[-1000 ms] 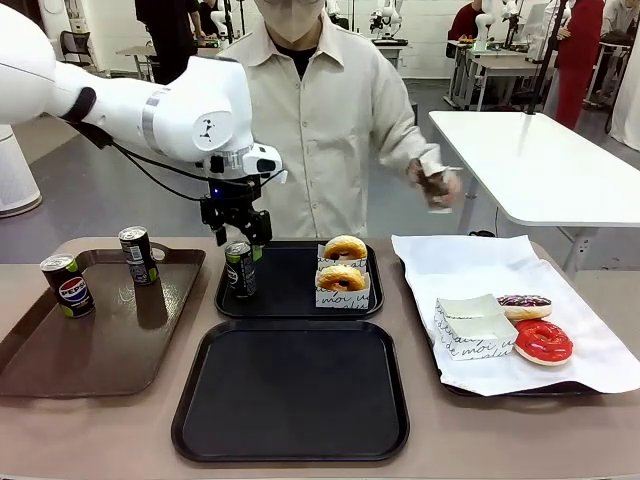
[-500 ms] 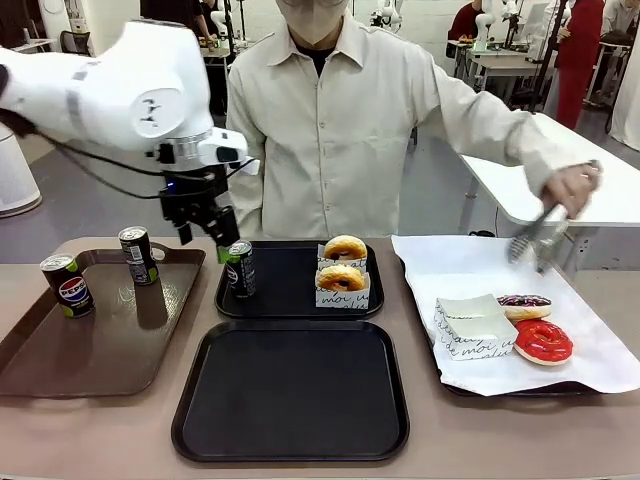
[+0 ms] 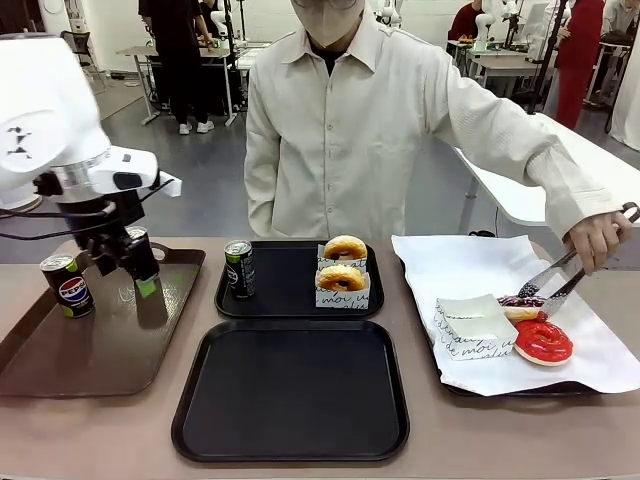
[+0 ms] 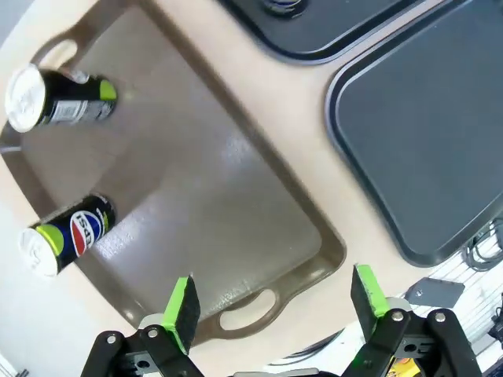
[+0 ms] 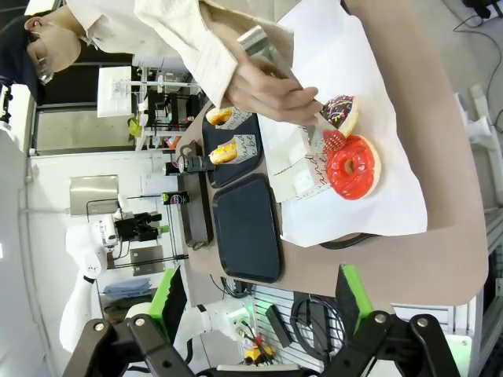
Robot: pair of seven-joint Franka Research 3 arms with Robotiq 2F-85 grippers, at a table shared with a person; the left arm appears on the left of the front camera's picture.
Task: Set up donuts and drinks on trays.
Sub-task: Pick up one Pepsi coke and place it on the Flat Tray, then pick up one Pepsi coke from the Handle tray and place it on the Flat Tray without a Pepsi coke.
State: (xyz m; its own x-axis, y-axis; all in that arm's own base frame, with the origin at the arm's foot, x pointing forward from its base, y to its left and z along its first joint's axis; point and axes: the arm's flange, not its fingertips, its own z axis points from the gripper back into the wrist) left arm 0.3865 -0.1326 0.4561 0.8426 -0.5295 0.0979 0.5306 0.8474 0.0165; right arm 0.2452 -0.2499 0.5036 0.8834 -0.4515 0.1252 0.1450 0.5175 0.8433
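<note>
Now the left gripper hung over the brown tray, jaws wide apart, nothing between them. I noted two cans there: the Pepsi can and a second can just behind the fingers. The far black tray carried the green-marked can beside two sleeved donuts; the near black tray lay before it. The right gripper stood apart, gripping nothing. A person's hand held tongs on the chocolate donut, beside the red donut, on white paper.
</note>
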